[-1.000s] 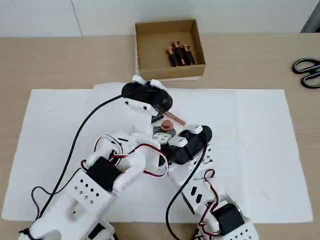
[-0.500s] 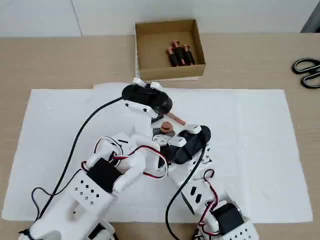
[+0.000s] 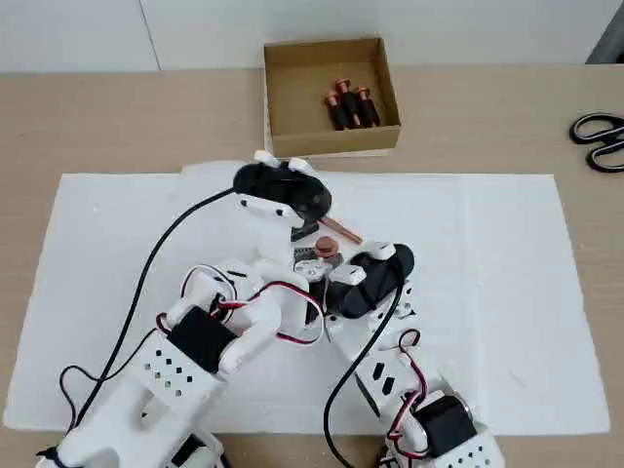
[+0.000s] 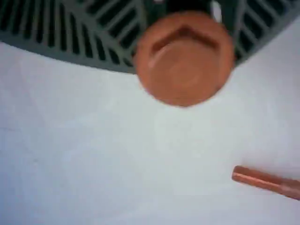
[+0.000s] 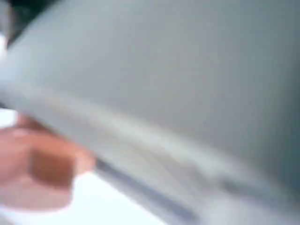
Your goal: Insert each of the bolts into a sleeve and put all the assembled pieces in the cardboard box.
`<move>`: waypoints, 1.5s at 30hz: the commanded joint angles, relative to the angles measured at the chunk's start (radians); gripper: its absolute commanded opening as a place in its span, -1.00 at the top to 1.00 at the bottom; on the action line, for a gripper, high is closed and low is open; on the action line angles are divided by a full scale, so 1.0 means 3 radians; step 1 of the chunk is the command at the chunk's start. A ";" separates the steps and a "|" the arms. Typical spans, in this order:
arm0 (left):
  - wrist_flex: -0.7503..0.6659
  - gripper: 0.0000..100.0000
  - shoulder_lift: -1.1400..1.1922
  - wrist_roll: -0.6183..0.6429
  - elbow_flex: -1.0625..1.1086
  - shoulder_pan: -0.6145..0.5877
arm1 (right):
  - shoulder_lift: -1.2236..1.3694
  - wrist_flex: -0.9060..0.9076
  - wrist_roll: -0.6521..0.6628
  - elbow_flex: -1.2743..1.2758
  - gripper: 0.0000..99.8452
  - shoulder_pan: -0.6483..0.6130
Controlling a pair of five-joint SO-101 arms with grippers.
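Mid-sheet, between left gripper [image 3: 300,222] and right gripper [image 3: 331,265], a round copper bolt head [image 3: 325,245] faces up just beside a slim copper rod [image 3: 341,230] lying on the white sheet [image 3: 507,292]. I cannot tell either gripper's hold. Three copper-capped black pieces [image 3: 349,105] lie in the cardboard box [image 3: 283,97]. Since a second ago, the left gripper has edged slightly toward the sheet's left edge.

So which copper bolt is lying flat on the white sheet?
The bare bolt near the sheet's middle; the three in the cardboard box sit in black sleeves.
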 commanded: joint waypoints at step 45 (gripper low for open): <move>0.1857 0.59 -0.1406 -0.1488 -0.1164 -0.4168 | 0.0263 -0.0069 0.0363 -0.1187 0.99 0.0852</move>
